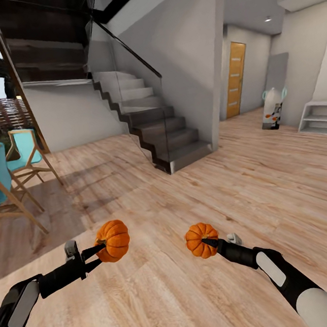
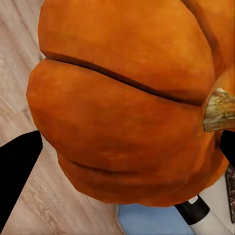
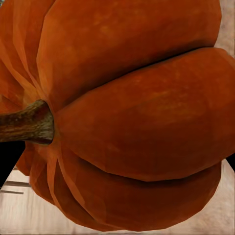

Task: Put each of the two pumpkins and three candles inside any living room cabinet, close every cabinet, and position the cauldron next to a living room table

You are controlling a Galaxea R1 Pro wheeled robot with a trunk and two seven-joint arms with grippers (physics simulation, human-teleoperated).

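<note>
I hold one orange ribbed pumpkin in each hand, above the wooden floor. My left gripper (image 1: pixel 99 254) is shut on the left pumpkin (image 1: pixel 113 240), which looms close in the left wrist view as the left pumpkin (image 2: pixel 127 107) with its stem at one side. My right gripper (image 1: pixel 206 243) is shut on the right pumpkin (image 1: pixel 200 240); in the right wrist view the right pumpkin (image 3: pixel 132 112) spans the frame with its brown stem. Candles, cabinet, coffee table and cauldron are out of view.
A dark staircase (image 1: pixel 151 129) with a glass rail rises ahead. Turquoise wooden chairs (image 1: pixel 11 174) stand at the left. An orange door (image 1: pixel 236 79), a white vase-like object (image 1: pixel 273 109) and a low white shelf (image 1: pixel 322 118) are at the far right. Open wooden floor (image 1: pixel 258 182) lies ahead.
</note>
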